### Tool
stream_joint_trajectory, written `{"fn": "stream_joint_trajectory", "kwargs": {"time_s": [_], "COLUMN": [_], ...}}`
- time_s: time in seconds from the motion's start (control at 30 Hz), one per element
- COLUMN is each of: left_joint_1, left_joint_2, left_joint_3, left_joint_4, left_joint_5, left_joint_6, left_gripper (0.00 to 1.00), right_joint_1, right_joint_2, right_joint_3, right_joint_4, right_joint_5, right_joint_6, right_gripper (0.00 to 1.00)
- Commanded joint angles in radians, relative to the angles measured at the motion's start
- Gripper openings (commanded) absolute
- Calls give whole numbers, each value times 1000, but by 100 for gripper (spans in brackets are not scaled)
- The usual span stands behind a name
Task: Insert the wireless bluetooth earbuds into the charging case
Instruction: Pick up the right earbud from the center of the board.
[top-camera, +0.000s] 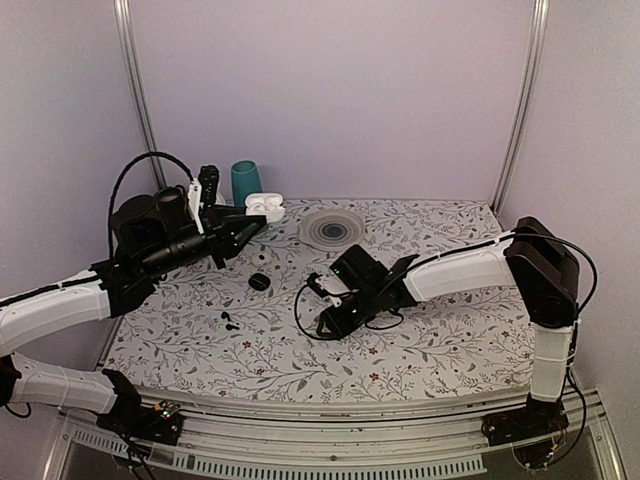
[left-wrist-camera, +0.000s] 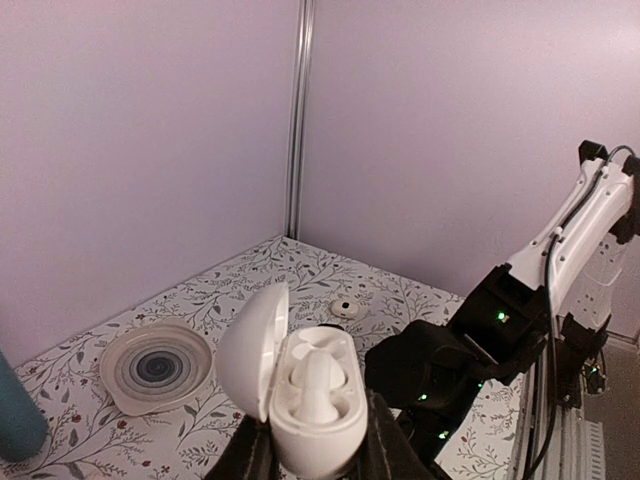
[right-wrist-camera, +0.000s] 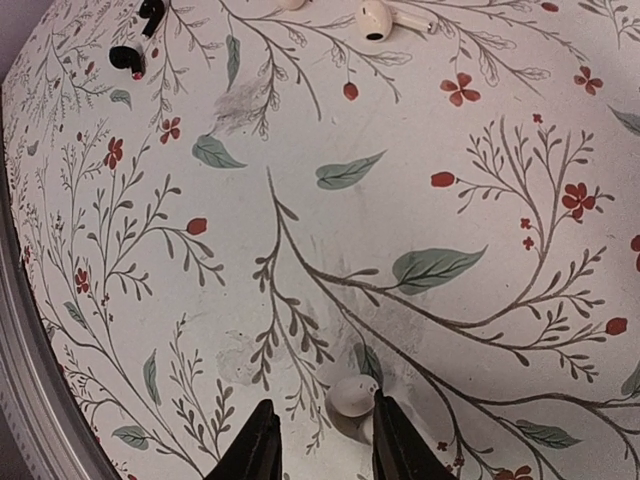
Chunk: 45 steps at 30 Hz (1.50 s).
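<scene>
My left gripper (left-wrist-camera: 310, 445) is shut on the white charging case (left-wrist-camera: 305, 385) and holds it above the table with its lid open. The case is empty. The case also shows in the top view (top-camera: 265, 207). My right gripper (right-wrist-camera: 325, 445) is open and low over the table. Its fingers straddle a white earbud (right-wrist-camera: 352, 395) that touches the right finger. Another white earbud (right-wrist-camera: 375, 18) and two black earbuds (right-wrist-camera: 128, 58) lie farther off. A black earbud (top-camera: 228, 320) and a black case (top-camera: 259, 282) lie on the table.
A round ridged disc (top-camera: 332, 228) lies at the back middle and a teal cylinder (top-camera: 245, 182) stands at the back left. A small pale round object (left-wrist-camera: 346, 308) lies on the floral tablecloth (top-camera: 450, 340). The right arm (left-wrist-camera: 520, 320) is close to the held case.
</scene>
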<state>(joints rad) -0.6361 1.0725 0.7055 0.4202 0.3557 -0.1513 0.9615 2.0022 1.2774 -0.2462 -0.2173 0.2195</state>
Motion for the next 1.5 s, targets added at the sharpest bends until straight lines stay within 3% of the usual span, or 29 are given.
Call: {"fn": "stream_joint_trajectory", "kwargs": {"time_s": [0.0,1.47], "left_joint_1": [13,14], "left_joint_2": [1,15], "left_joint_3": [0,16], "left_joint_4": [-2,-9], "left_joint_5": [8,19], "left_joint_6": [-8,-8], "left_gripper": [0,0], "right_joint_1": [-2,28], "right_joint_2": [-33,-15], "right_joint_3": [-5,11], "right_joint_4": [-11,-18], "right_joint_5": [-19,-37], "right_joint_6": [-18,-49], "right_gripper": [31,31]}}
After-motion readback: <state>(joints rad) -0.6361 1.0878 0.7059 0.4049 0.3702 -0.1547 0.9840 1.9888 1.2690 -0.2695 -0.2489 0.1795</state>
